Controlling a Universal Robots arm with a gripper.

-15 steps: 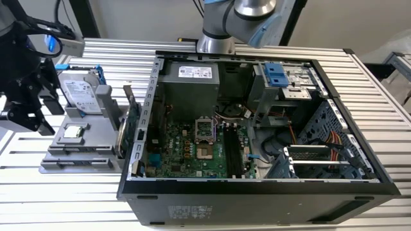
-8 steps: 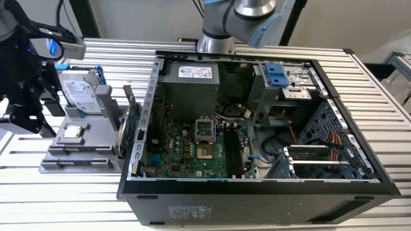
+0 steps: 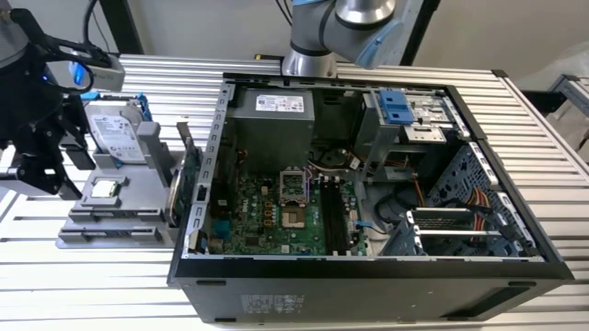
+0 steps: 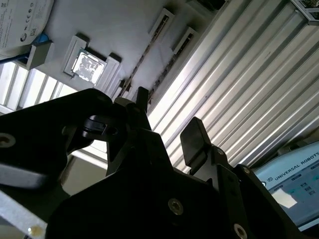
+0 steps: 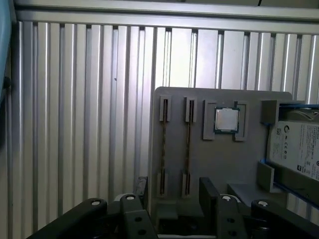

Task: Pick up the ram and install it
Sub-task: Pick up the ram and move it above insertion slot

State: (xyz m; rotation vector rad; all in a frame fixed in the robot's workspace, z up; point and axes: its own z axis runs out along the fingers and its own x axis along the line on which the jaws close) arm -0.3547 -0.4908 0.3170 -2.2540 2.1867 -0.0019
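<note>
Two ram sticks stand on edge in slots of a grey holder [image 5: 249,164]; in the first wrist view they show as thin dark strips, one ram [image 5: 163,144] beside the other ram [image 5: 188,144]. My gripper [image 5: 174,191] hovers above the holder's near end, open, with nothing between its black fingers [image 5: 208,188]. The two sticks line up with the gap between the fingers. In the second wrist view the gripper [image 4: 167,124] is open too, with the slots [image 4: 149,55] beyond it. In the exterior view the gripper [image 3: 41,162] hangs at the far left over the holder [image 3: 110,221].
The holder also carries a processor chip [image 5: 227,119] and a silver hard drive [image 3: 118,138] with blue handle. A green expansion card [image 3: 190,186] stands on edge beside the open computer case [image 3: 368,276], whose motherboard [image 3: 276,221] lies exposed. All rest on a ribbed metal table [image 5: 75,124].
</note>
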